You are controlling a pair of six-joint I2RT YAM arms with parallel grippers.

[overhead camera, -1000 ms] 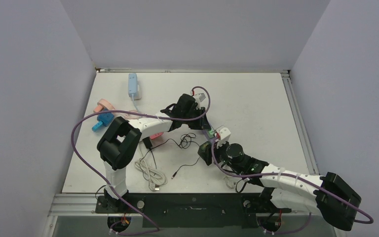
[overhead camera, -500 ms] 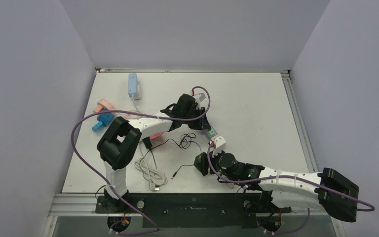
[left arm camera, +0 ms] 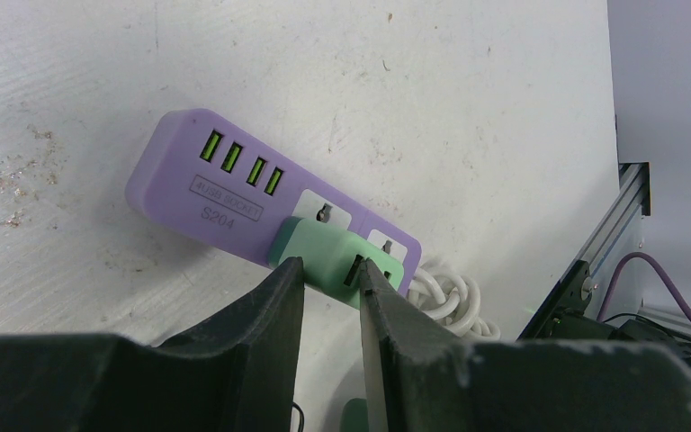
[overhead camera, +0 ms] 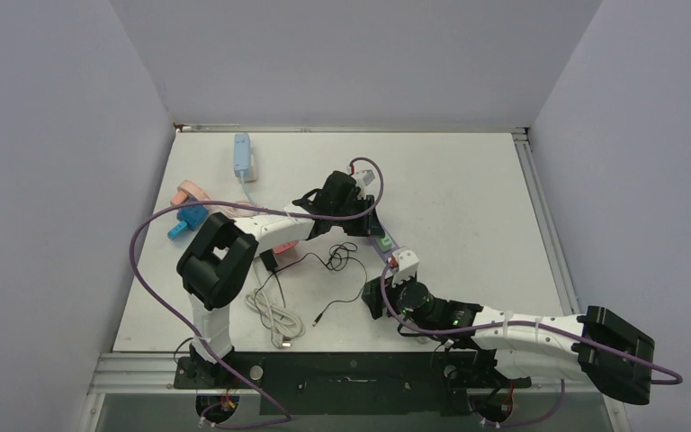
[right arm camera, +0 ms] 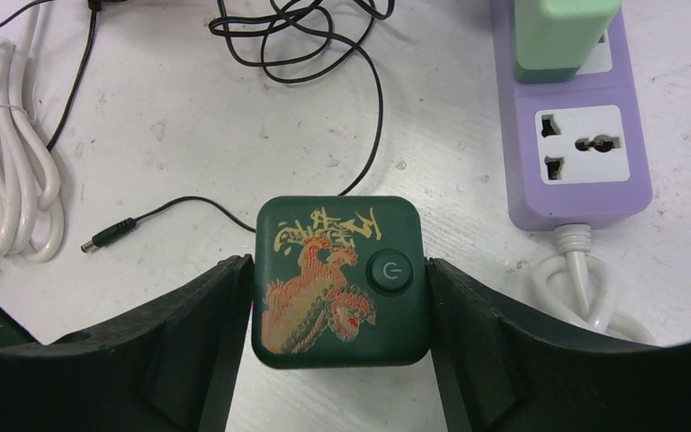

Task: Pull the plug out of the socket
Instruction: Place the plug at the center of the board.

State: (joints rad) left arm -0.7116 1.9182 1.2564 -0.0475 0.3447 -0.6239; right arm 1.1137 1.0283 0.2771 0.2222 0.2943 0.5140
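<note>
White, scuffed tabletop (overhead camera: 468, 180) carries a lilac plastic power strip (left arm camera: 225, 193) near its centre: 4 green USB ports, label S204, 2 universal sockets. The mint-green block plug (left arm camera: 333, 256) stands upright, seated in the socket further from the cord end; the other socket is free. The left hand (left arm camera: 328, 270) has its fingers narrowly parted at the plug's near edge; a grip cannot be confirmed. The right hand (right arm camera: 340, 270) is open around a dark green square device (right arm camera: 324, 297) with a gold-and-red dragon print, just beside the strip. Against 1 second ago, the right hand sits closer to the near edge; left arm and plug are unchanged.
</note>
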